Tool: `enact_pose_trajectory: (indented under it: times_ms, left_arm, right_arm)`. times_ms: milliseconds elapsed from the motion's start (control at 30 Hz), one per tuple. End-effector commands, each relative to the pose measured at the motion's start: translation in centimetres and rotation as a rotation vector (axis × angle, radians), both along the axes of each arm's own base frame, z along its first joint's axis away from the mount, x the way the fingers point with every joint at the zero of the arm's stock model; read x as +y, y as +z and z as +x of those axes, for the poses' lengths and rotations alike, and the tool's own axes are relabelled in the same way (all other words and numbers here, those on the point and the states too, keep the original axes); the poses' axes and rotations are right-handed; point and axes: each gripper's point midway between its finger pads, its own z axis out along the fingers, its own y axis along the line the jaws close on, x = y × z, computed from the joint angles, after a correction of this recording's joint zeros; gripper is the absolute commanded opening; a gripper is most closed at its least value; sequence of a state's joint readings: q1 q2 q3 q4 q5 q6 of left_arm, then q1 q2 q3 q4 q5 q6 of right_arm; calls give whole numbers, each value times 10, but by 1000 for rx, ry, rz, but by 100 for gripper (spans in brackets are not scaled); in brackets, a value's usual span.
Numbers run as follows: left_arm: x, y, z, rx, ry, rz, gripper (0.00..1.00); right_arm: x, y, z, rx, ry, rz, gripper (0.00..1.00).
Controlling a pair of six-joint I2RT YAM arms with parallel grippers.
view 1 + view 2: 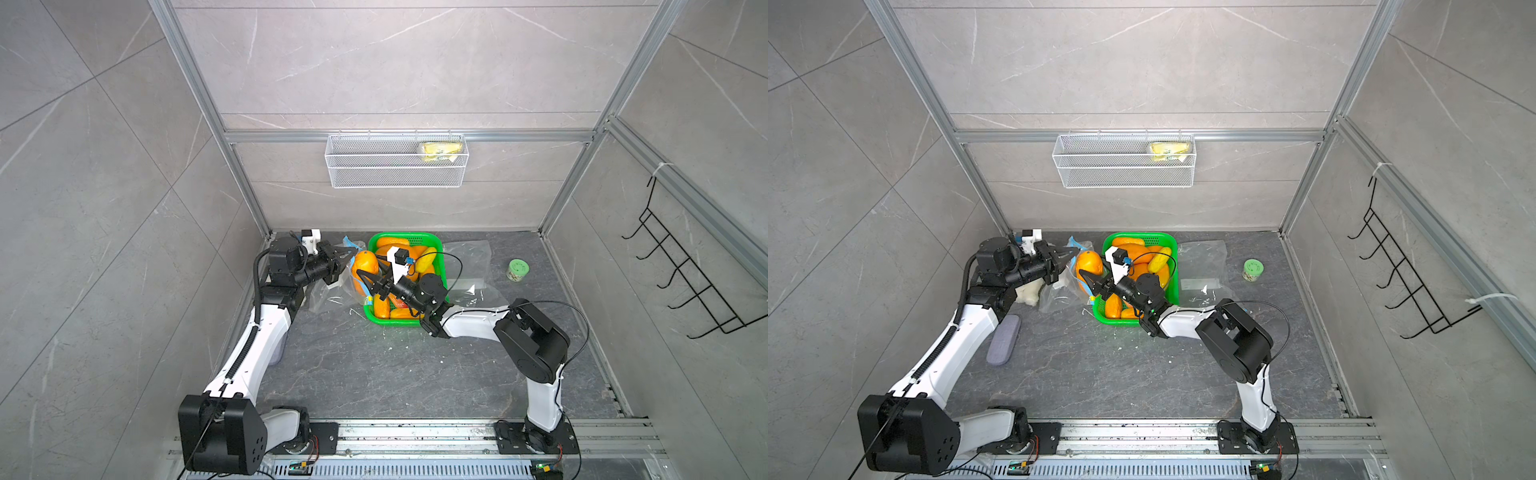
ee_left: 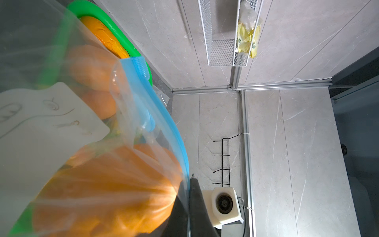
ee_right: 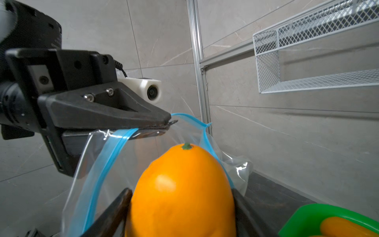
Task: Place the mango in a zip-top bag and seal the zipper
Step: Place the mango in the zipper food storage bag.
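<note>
Your left gripper point(image 3: 168, 124) is clamped shut on the rim of the zip-top bag point(image 3: 96, 170), pinching one lip beside the blue zipper point(image 3: 111, 153) and lifting the mouth open. Your right gripper point(image 3: 181, 192) has its jaws spread wide against the flanks of the mango point(image 3: 176, 168), gripping it at the broad end.

The mango is held off the tabletop, just beside the green basket point(image 1: 440, 255) of other mangoes point(image 1: 392, 242), on its left-arm side. Its leading end sits in the bag's mouth. The zipper runs along one side of it and loops behind the other, and the left wrist view shows orange flesh through the film. I judge it partly in, not yet seated.

To do this step well, hold the left pinch firm so the mouth stays a loop, and push straight along the fruit's length. The free lip looks slack and could catch on the mango's widest part. If it drags, ease the fruit toward the pinched lip rather than forcing it. Let go only once the broad end has passed the zipper, or the mango may roll back out.

The mango's long axis runs in line with your right gripper's reach. The green stem end point(image 3: 186, 146) leads, pointing away from that gripper and into the bag, toward the left gripper's tips.
</note>
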State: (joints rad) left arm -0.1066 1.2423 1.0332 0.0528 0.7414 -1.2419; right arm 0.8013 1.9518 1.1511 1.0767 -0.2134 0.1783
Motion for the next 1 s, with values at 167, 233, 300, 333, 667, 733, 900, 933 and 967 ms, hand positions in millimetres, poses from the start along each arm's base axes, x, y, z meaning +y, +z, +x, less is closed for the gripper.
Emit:
enact_pose_trajectory:
  times_ms: [167,233,300,333,667,733,900,933,967]
  left_arm:
    - [-2,10,-1,-66,-25,-3,0]
    - [-2,6,-1,-62,-27,4,0]
    - [-2,4,0,-60,-23,-5,0]
    - [-2,4,0,-61,-24,-9,0]
    - [-4,3,2,-61,-27,-44,0]
    - [-4,5,1,-67,-29,-47,0]
    - [-4,6,-1,-78,-36,-28,0]
    - [-3,4,-3,-82,-40,7,0]
    - [-2,-2,-5,-81,-44,64,0]
  right_arm:
    - [-4,26,-19,114,46,-237,77]
    - [-8,36,-25,138,56,-276,78]
    - [-12,44,-29,165,61,-313,78]
    - [-13,47,-30,179,61,-330,81]
    - [-29,40,-30,297,28,-504,84]
    - [-35,35,-28,328,-3,-518,84]
    - [-46,5,-24,432,-37,-587,84]
    - [-53,2,-23,455,-56,-592,84]
    - [-62,-1,-21,479,-77,-583,84]
